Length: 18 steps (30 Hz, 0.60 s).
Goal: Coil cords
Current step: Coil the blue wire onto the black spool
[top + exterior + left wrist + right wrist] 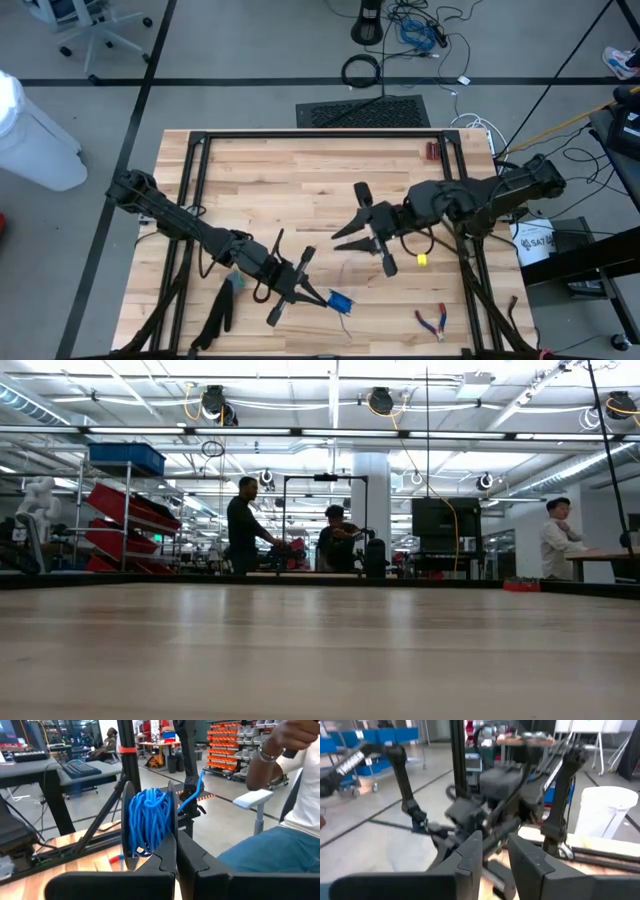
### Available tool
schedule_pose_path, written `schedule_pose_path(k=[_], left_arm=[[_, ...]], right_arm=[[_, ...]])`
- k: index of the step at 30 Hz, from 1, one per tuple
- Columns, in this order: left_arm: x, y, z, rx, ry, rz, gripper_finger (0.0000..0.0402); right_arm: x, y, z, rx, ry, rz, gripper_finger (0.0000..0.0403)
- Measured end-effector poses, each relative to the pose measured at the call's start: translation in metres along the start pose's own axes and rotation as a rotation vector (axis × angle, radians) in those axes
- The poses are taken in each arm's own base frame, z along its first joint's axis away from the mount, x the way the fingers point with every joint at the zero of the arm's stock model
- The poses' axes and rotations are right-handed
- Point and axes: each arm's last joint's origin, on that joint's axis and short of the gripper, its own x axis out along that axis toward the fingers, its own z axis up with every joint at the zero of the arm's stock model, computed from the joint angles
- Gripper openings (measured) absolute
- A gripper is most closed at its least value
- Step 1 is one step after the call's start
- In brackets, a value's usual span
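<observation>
- Two end effectors over the bench (300,190). We note the left end effector (322,298) near the front edge, its fingers (167,852) pinched tight on the coiled blue cord (148,822).
- In the high view we see the cord (341,302) as a small blue bundle at the left fingertips, a thin tail trailing toward the front edge.
- The left wrist view shows the coil held upright between the finger tips, one loose blue end sticking out from it.
- The right end effector (347,232) sits near the bench middle, fingers parted a moderate gap, nothing between them, well apart from the cord.
- A small yellow piece (422,259) lies just beside the right arm; red-handled pliers (433,321) lie toward the front right corner.
- A person in blue trousers (270,852) shows beyond the bench in the left wrist view.
</observation>
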Motion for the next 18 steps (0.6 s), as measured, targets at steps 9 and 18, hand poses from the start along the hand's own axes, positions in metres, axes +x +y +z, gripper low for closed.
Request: schedule_pose_path(k=[9, 18], left_arm=[[0.001, -0.007, 0.006, 0.020, -0.015, -0.017, 0.0000], [-0.019, -0.015, 0.006, -0.041, 0.197, 0.106, 0.0000]], right_arm=[[-0.002, 0.002, -0.006, 0.004, 0.068, 0.000, 0.0099], [-0.008, 0.044, -0.081, 0.081, 0.441, -0.055, 0.0098]])
